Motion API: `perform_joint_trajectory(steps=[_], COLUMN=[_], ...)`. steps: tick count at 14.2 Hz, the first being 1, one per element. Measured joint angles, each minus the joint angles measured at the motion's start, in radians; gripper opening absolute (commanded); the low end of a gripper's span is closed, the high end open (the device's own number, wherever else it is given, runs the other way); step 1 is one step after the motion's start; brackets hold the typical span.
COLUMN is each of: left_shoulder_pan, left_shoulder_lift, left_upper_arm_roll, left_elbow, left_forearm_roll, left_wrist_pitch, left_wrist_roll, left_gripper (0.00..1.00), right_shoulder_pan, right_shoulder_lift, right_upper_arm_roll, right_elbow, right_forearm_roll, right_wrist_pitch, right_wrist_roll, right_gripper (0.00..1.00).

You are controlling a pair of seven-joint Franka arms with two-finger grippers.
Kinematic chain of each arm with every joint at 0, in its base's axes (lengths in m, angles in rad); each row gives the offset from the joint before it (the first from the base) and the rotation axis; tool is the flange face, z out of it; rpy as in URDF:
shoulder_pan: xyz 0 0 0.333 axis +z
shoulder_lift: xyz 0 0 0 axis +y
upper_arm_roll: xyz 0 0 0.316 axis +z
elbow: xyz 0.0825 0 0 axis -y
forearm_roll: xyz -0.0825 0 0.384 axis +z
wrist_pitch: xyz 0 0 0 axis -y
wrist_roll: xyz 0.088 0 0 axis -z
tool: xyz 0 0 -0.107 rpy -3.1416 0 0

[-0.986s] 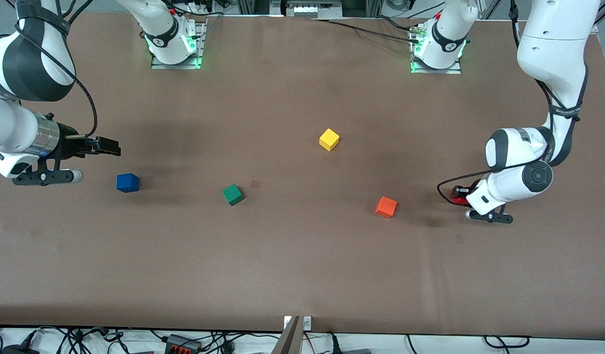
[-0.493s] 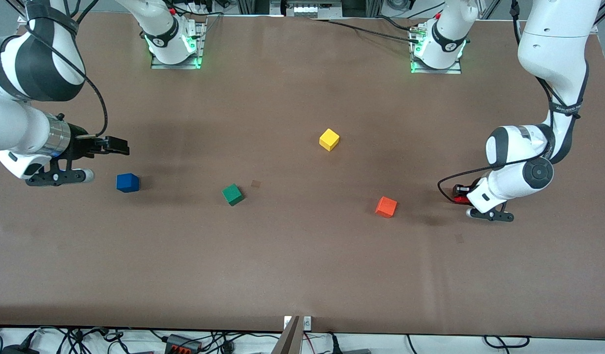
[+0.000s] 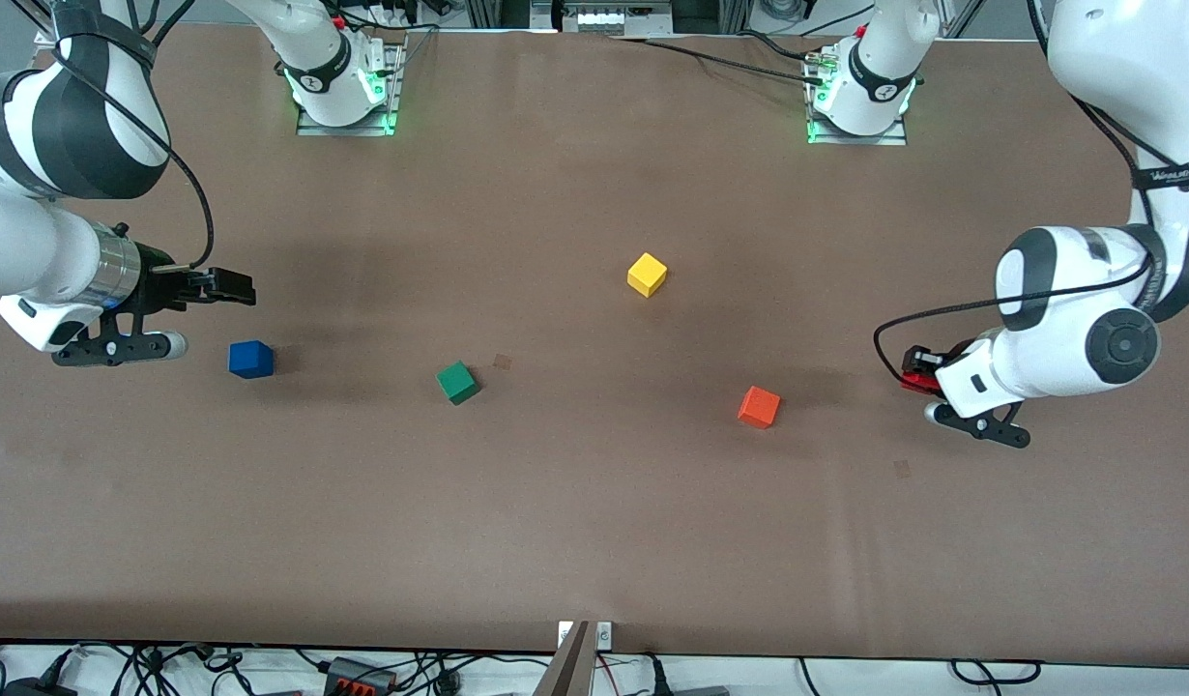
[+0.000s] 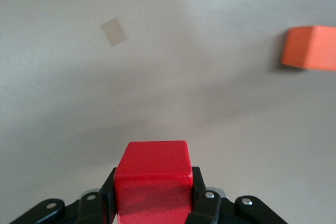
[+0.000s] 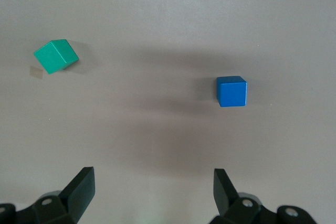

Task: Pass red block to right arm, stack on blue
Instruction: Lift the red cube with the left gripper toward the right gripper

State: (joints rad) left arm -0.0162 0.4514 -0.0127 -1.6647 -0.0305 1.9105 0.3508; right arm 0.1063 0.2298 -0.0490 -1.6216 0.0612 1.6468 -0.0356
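— What did the left wrist view add?
— The left gripper [image 4: 153, 203] pinching the red block [image 4: 153, 179], half hidden at right in the front view.
— Others?
— Right gripper [image 5: 152, 190] spread above the blue cube [image 5: 231, 91]; orange cube [image 3: 759, 406], green cube [image 3: 457, 382] mid-frame.

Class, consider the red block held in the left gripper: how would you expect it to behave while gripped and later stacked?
The red block looks rigid: its flat faces sit square between the left gripper fingers, so it probably won't deform. With crisp edges and equal sides, it should neither roll nor tip easily. Its smooth finish might slip under light pressure.
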Motion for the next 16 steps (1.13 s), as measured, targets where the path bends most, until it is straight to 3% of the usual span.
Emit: perform_joint_trajectory(steps=[3, 5, 11, 16], left_shoulder_pan=[0.003, 0.002, -0.019, -0.02], left_shoulder_lift=[0.0, 0.001, 0.033, 0.055], left_upper_arm_roll=[-0.048, -0.069, -0.085, -0.107], left_elbow=[0.058, 0.06, 0.059, 0.057], left_forearm_roll=[-0.077, -0.207, -0.727, -1.137], left_wrist_pitch=[-0.065, -0.072, -0.072, -0.077], left_wrist_roll=[0.242, 0.41, 0.83, 1.167], left_gripper=[0.03, 0.03, 0.01, 0.0], right_shoulder_pan=[0.001, 0.0, -0.001, 0.001], right_shoulder_lift=[0.0, 0.0, 0.046, 0.147], right_upper_arm_roll=[0.0, 0.0, -0.004, -0.002], right_elbow=[0.0, 0.0, -0.002, -0.004], right_forearm_roll=[0.007, 0.091, 0.532, 0.984], right_wrist_pitch=[0.0, 0.0, 0.061, 0.073], right_wrist_roll=[0.0, 0.0, 0.0, -0.006], right_gripper=[1.0, 1.0, 1.0, 1.0])
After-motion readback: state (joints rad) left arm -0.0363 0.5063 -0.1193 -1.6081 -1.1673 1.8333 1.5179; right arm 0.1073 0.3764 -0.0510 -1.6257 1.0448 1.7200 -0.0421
